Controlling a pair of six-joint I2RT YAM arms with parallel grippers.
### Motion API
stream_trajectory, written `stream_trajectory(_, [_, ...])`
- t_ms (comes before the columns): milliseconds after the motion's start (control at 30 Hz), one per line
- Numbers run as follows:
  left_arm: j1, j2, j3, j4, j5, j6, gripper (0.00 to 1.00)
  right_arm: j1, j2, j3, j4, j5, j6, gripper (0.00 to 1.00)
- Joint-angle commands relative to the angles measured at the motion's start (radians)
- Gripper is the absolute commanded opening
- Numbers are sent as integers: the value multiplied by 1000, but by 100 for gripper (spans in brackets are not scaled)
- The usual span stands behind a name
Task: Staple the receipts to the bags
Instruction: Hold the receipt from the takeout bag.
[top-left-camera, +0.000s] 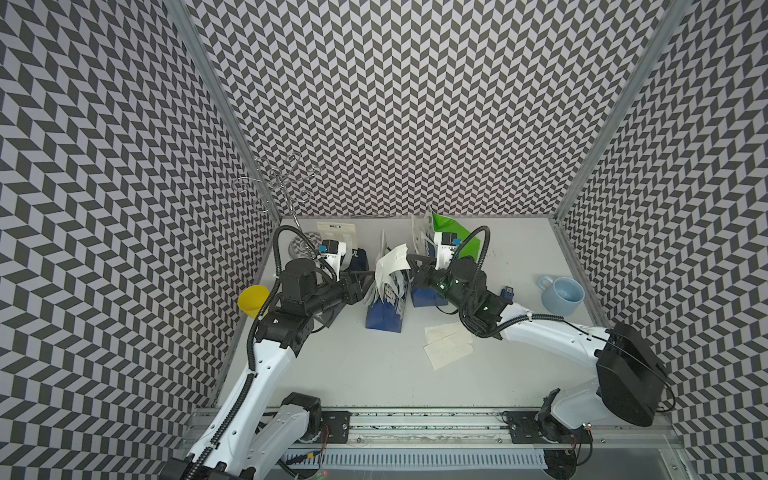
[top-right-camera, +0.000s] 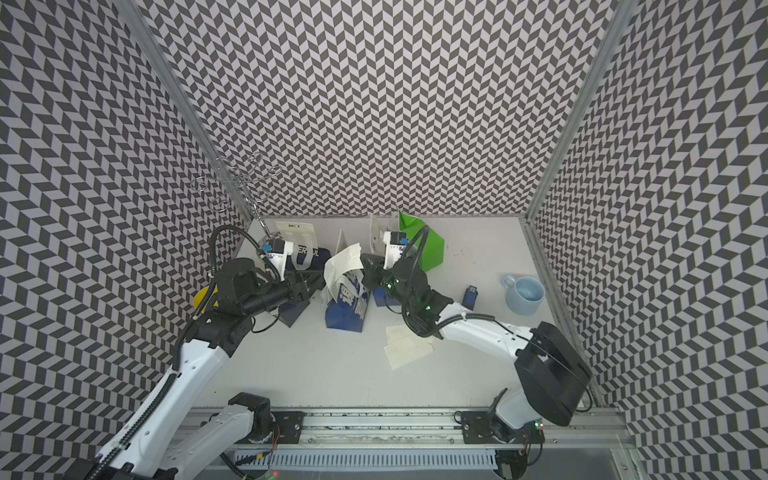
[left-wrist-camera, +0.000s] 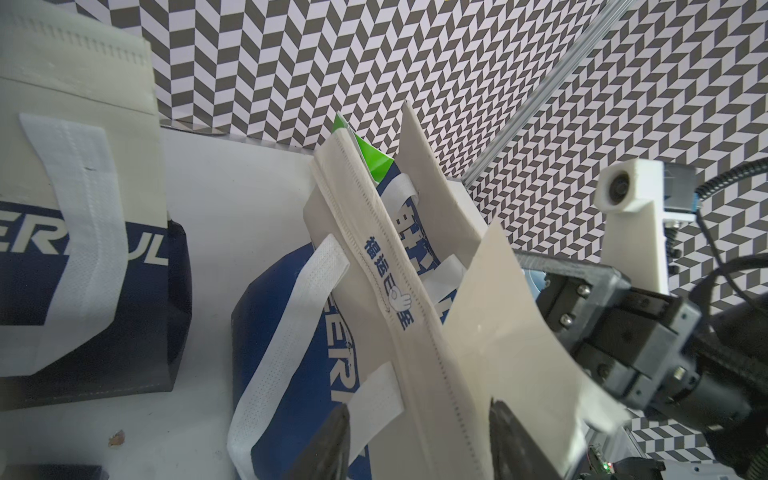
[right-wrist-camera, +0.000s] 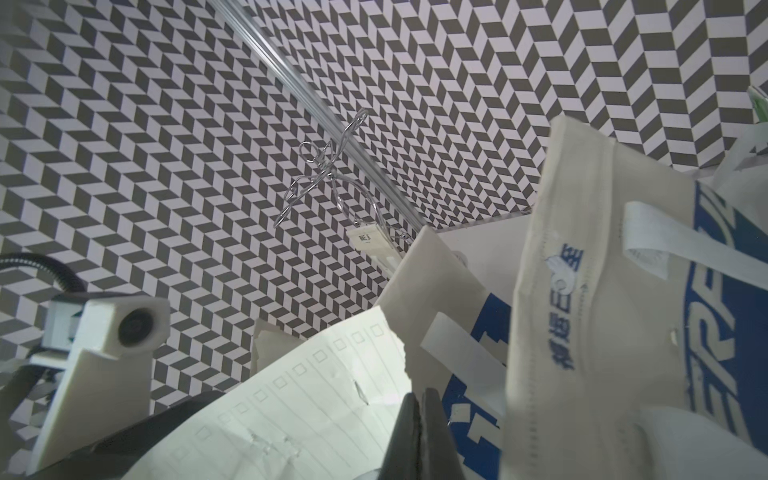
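1. In both top views the middle blue bag (top-left-camera: 384, 313) (top-right-camera: 347, 313) stood at the centre of the table (top-left-camera: 353, 374), between the two arms.
2. A raised receipt (top-left-camera: 390, 262) curled over that bag's mouth, just below the centre of the frame.
3. The left gripper (left-wrist-camera: 417, 409) had its fingers (left-wrist-camera: 332, 440) spread. One stood on each side of the bag's folded cream rim, and they were not closed on it.
4. The right gripper (right-wrist-camera: 422, 399) had its fingers pressed together, pinching the raised receipt's edge at the bottom centre of its wrist view.
5. The loose receipts (top-left-camera: 446, 347) lay flat and overlapping, lower right of the middle blue bag.
6. The green bag (top-left-camera: 457, 239) stood at the back, right of centre. A second blue bag (top-left-camera: 426, 296) stood just right of the middle one. A third blue bag (top-left-camera: 359, 259) showed behind the left arm.
7. The stapler (top-left-camera: 508, 293) sat right of the right arm's wrist, near a pale blue mug (top-left-camera: 561, 296). A yellow cup (top-left-camera: 252, 300) stood at the table's left edge.
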Motion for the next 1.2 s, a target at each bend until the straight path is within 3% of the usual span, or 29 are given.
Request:
stream_trajectory(0, [4,-4,34,-11,23,6,60,-26,16,-10,75,-70,86,0])
stream_trajectory(233, [2,-8,44,-37,48,59,71,-30,45,-5,44,-149,142,0])
stream_trajectory(900, [-35,16,38,19,21,32,76,-31,41,7,-22,-148,127,0])
stream_trajectory(1167, [-117,-14,28,-50,-156,58,85,-30,34,2,-24,-143,131,0])
